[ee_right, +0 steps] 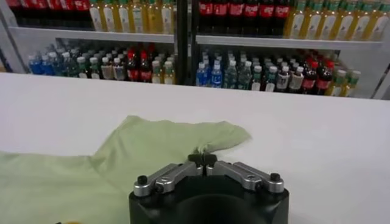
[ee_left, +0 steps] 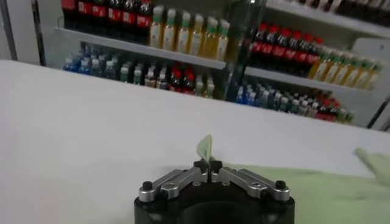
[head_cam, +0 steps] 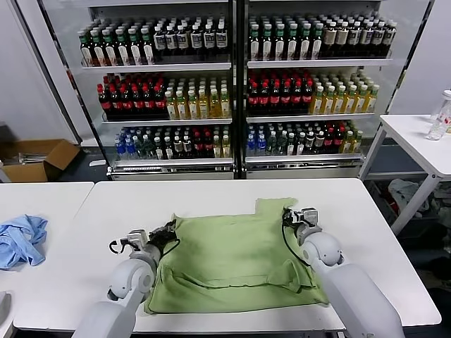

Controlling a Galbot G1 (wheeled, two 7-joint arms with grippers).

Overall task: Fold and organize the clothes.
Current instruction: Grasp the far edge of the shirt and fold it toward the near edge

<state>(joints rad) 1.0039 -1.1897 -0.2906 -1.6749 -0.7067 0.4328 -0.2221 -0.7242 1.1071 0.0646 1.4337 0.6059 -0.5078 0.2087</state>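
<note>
- Lying spread on the white counter (head_cam: 211, 193), the light green shirt (head_cam: 232, 260) is sitting near the robot, one sleeve (head_cam: 271, 206) reaching toward the far side.
- Sitting on the neighbouring counter far to the left, a light blue cloth (head_cam: 21, 239) is staying out of this step.
- Working at the shirt's left far corner, the left hand (head_cam: 161, 234) is pinching together on a small peak of green fabric, seen poking up between its fingertips (ee_left: 200, 164).
- Working at the right far edge beside the sleeve, the right hand (head_cam: 297, 216) is clamping together on the shirt's edge too.
- Doing this fold well probably means lifting both corners evenly, keeping the cloth taut between them and carrying it toward the near hem without dragging the lower layer.
</note>
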